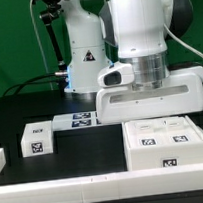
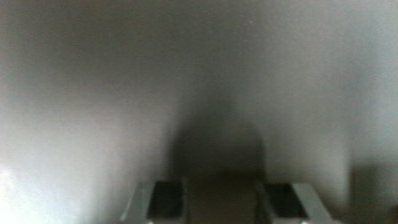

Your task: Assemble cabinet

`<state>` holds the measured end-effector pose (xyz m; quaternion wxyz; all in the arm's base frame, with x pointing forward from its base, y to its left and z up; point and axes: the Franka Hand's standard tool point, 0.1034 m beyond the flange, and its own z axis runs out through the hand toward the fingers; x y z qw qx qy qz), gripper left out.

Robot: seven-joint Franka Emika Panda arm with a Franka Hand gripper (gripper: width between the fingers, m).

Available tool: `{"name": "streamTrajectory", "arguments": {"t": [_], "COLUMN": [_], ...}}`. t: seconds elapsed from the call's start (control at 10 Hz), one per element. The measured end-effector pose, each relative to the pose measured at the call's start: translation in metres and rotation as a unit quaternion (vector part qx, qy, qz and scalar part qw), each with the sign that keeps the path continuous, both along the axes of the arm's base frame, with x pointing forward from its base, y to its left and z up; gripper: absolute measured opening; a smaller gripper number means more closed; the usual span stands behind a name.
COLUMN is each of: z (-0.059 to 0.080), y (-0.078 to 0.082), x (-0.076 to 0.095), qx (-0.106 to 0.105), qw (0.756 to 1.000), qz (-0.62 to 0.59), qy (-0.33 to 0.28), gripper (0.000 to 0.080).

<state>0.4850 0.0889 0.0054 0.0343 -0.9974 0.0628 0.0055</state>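
Gripper [image 2: 226, 186]: the wrist view shows two dark fingers [image 2: 169, 200] standing apart. The picture is blurred, and what lies in the gap cannot be made out. Whether the gripper holds anything or is empty: cannot tell. In the exterior view the fingertips are hidden behind the cabinet.

Cabinet [image 1: 166, 143]: sits on the table [image 1: 20, 109] in the front corner on the exterior view's right, close to the rail [image 1: 87, 183] along the front edge. It is a white box of smooth, hard plastic with square edges. It carries two black-and-white tags on top and one on its front face.

Governing relation: the wrist hangs just behind the cabinet's back edge, nearer its end on the exterior view's left. The cabinet therefore lies just in front of the gripper and extends forward from it. Its long axis appears to run parallel to the front edge. A pale, featureless surface fills the wrist view, which suggests the gripper is very near a white face. Contact cannot be confirmed.

Small piece [image 1: 38, 140]: a white tagged block lying towards the exterior view's left edge of the table, well apart from the cabinet.

Marker board [image 1: 81, 118]: lies flat and thin near the table's middle, between the small piece and the cabinet.
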Motion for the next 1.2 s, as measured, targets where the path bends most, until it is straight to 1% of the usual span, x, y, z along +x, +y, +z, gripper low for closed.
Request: {"name": "streamTrajectory", "arguments": {"t": [0.4, 0.5, 0.9, 1.1, 1.2], "z": [0.001, 0.006, 0.036, 0.057, 0.061], "y": [0.0, 0.001, 0.001, -0.003, -0.004], "x": [-0.001, -0.002, 0.005, 0.011, 0.013], "qx": [0.0, 0.0, 0.002, 0.003, 0.004], "qw": [1.0, 1.0, 1.0, 1.0, 1.0], "qz": [0.003, 0.009, 0.016, 0.026, 0.027], "qy": [0.001, 0.004, 0.003, 0.012, 0.013], "gripper": [0.0178, 0.0178, 0.0178, 0.0178, 0.0175]}}
